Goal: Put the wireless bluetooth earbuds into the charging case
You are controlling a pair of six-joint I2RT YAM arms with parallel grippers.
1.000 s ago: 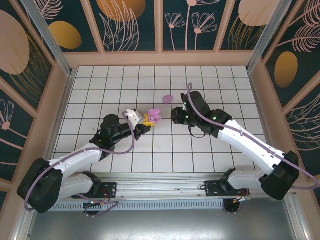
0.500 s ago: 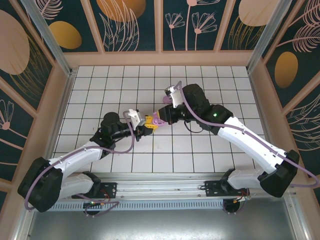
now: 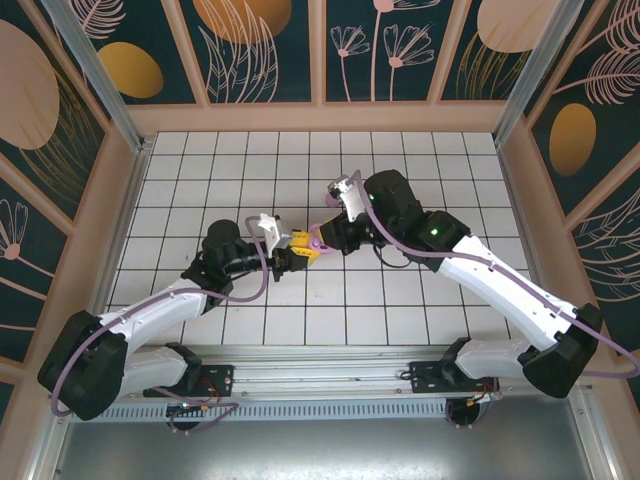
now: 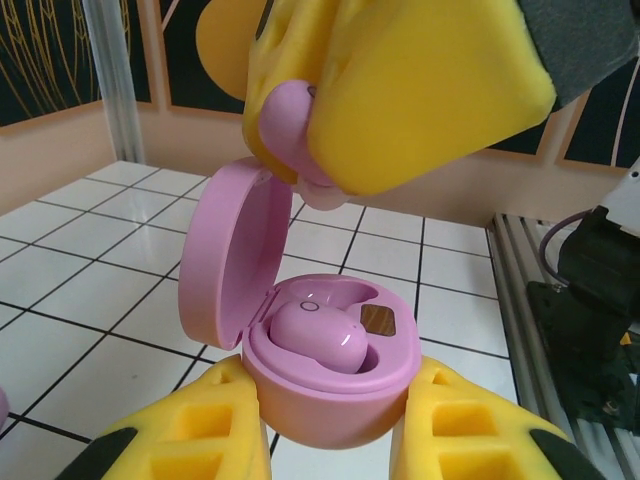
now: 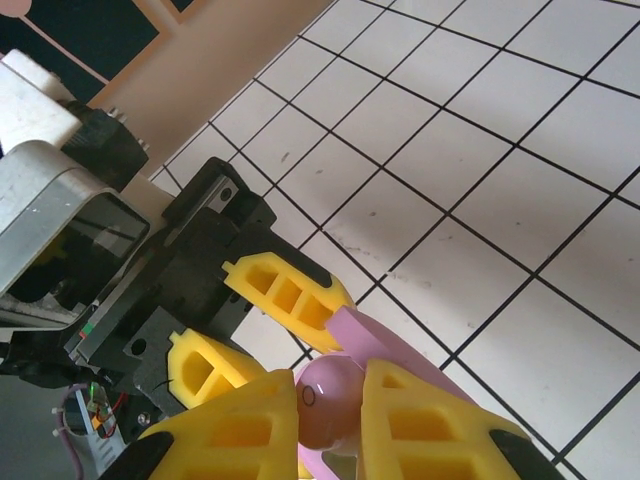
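Observation:
My left gripper [image 4: 330, 435] is shut on the base of the lilac charging case [image 4: 330, 395], held well above the tiled floor with its lid [image 4: 225, 255] swung open to the left. One earbud [image 4: 315, 335] lies seated in the case's left well; the flat face beside the wells shows a brown patch. My right gripper [image 5: 330, 410] is shut on a second earbud [image 5: 325, 400], which hangs directly over the open case [image 5: 395, 350]. From above, both grippers meet at the case [image 3: 316, 240] in the middle of the floor, left gripper [image 3: 303, 246] and right gripper [image 3: 324, 232] almost touching.
The white tiled floor [image 3: 250, 160] is boxed in by wooden walls [image 3: 320, 118] on three sides. A metal rail [image 3: 320, 378] with the arm bases runs along the near edge.
My right gripper has swung left from beside the case to right above it, carrying the earbud. The left gripper, still holding the case, has shifted slightly right toward it.

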